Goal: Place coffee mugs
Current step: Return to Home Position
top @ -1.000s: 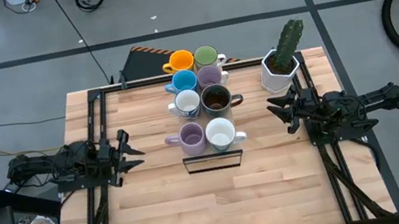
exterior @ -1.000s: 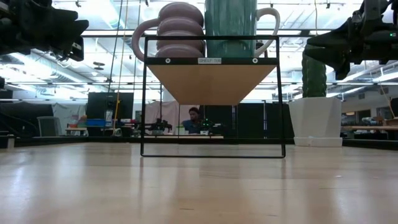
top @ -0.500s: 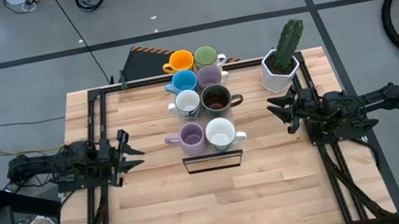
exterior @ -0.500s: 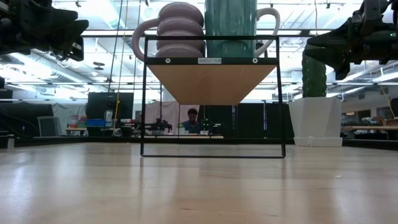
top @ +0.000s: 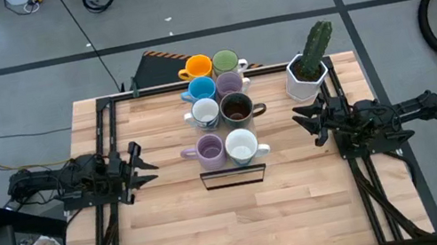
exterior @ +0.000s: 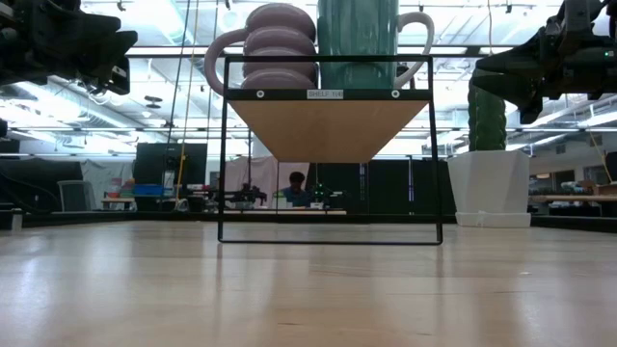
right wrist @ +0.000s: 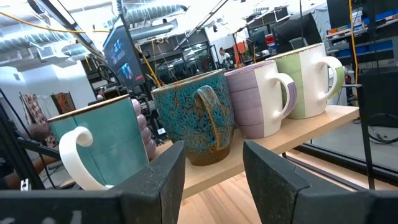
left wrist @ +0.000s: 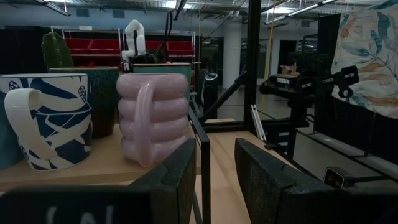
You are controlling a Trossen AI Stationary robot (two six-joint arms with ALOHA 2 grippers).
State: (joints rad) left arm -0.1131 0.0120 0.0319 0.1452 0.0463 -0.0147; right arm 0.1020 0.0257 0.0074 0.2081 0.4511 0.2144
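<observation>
— Where is the left gripper [top: 141,162]?

— Over the left side of the table [top: 185,237], well apart from the shelf [top: 233,177]. Its fingers [left wrist: 177,186] are spread, with nothing between them.

— And the mugs?

— All eight stand upright on the shelf in the middle of the table, packed in two columns. The left column, from far to near, has the orange mug [top: 198,67], the blue mug [top: 202,88], the white mug [top: 205,112] with a blue pattern, and the ribbed purple mug [top: 209,149] with its handle pointing left. The right column has the green mug [top: 225,61], a purple mug [top: 230,82] with a white handle, the dark mug [top: 236,108] that is brown inside, and the teal mug [top: 242,145] that is white inside.

— What is to the right of the shelf?

— A white planter [top: 304,80] with a cactus [top: 315,42] sits near the far right corner. The right gripper [top: 302,127] hangs just on the near side of it and points toward the shelf. Its fingers [right wrist: 280,180] are apart and it holds nothing.
</observation>
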